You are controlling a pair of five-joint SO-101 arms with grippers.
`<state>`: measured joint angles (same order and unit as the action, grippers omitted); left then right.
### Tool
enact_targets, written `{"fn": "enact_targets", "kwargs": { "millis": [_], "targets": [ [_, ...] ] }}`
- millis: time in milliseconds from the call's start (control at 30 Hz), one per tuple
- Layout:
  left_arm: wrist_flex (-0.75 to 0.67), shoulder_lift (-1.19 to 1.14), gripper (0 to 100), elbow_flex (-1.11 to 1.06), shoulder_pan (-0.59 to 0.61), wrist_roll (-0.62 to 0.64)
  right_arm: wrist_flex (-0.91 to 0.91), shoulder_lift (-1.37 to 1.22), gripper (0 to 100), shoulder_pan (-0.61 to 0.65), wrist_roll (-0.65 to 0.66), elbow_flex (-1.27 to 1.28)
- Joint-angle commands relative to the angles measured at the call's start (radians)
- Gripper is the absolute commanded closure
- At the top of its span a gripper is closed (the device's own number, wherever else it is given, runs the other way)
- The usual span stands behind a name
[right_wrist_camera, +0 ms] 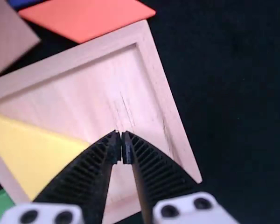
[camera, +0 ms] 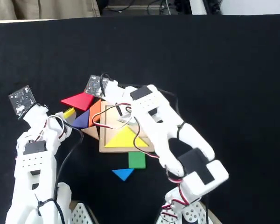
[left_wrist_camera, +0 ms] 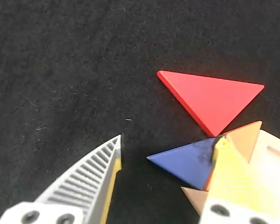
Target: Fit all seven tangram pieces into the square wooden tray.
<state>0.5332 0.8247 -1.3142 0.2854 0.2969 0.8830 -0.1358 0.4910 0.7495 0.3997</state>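
Your right gripper is pressed together on nothing, over bare wood inside the tray, beside the yellow triangle lying in it. Your left gripper is spread wide by the dark blue triangle, with the red triangle just beyond. Orange piece sits just outside the tray rim. Green square and small blue triangle lie off the tray's other side. Black cloth counter.
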Motion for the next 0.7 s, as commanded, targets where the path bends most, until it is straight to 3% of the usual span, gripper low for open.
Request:
{"fn": "enact_targets", "kwargs": {
  "millis": [0,467,667],
  "targets": [
    [-0.017,0.015,69,0.007,-0.013,0.006,0.014,-0.027,98.7,0.020,0.032,-0.005],
    [-0.017,0.017,69,0.007,-0.013,0.006,0.081,-0.036,98.7,0.058,0.057,-0.015],
    [-0.017,0.017,69,0.007,-0.013,0.006,0.222,0.197,98.7,0.011,0.037,-0.021]
  ]
}}
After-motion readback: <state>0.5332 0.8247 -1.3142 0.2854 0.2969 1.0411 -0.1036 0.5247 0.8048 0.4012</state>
